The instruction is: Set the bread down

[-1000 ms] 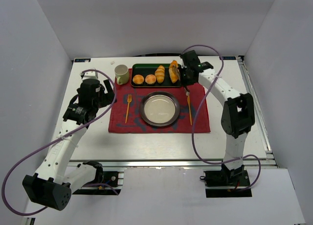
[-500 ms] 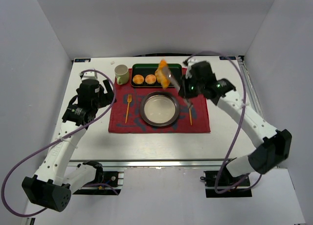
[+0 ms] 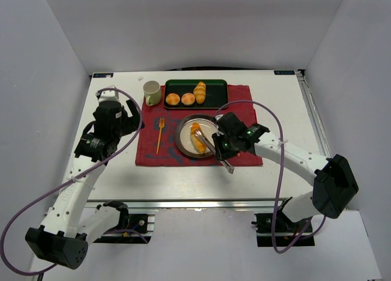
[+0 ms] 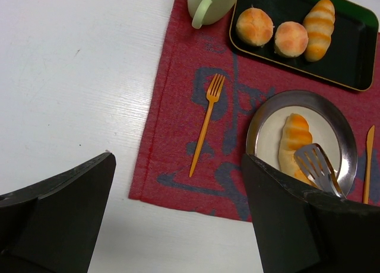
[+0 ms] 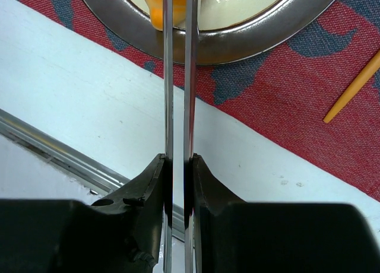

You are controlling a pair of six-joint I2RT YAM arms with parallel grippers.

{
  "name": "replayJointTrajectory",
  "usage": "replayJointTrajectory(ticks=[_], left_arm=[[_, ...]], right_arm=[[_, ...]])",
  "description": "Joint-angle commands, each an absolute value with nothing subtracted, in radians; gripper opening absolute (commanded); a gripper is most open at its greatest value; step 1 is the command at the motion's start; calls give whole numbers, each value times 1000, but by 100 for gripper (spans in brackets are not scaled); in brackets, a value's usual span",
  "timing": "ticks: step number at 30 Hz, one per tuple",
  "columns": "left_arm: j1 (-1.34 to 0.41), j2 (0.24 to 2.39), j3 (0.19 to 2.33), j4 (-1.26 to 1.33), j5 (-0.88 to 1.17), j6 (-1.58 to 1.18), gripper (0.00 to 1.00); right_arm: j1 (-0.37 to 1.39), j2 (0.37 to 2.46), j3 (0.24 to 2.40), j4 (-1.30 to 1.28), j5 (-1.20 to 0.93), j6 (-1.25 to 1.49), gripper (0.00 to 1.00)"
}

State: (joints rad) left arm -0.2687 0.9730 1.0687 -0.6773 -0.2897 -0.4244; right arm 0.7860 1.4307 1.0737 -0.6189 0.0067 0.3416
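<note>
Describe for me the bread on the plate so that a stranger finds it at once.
On the red mat, find the round metal plate. The bread lies in it, at the tongs' tips. It is the only pastry outside the dark tray.

Red mat (image 3: 149, 154) on white desk (image 3: 287, 101): dark tray (image 3: 217, 90) with two round buns (image 3: 173, 99) and twisted roll (image 3: 200, 91), pale mug (image 3: 151, 92) just beside, orange fork (image 3: 160, 135) left of metal plate (image 3: 178, 136), tongs (image 4: 314, 163) over its rim.
</note>
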Motion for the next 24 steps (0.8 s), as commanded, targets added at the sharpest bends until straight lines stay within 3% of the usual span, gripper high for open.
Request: replayJointTrajectory(ticks=[1,10,12,17,24], left_arm=[[-270,948,1072,-695,-287,-430,98],[-268,951,1074,-690,-276,-433,98],[-270,948,1077,-692,-278,-433,98],[-270,931,1081,-698,-298,-426,98],[-270,933,1083,-696,-288,-428,98]], right_arm=[[807,1450,1083,-546,58,373,0],[818,1433,1126,-566,106,382,19],[818,1430,1132,-569,106,383,37],[821,1414,1131,-566,91,391,54],[824,1391,1140,-574,84,402,60]])
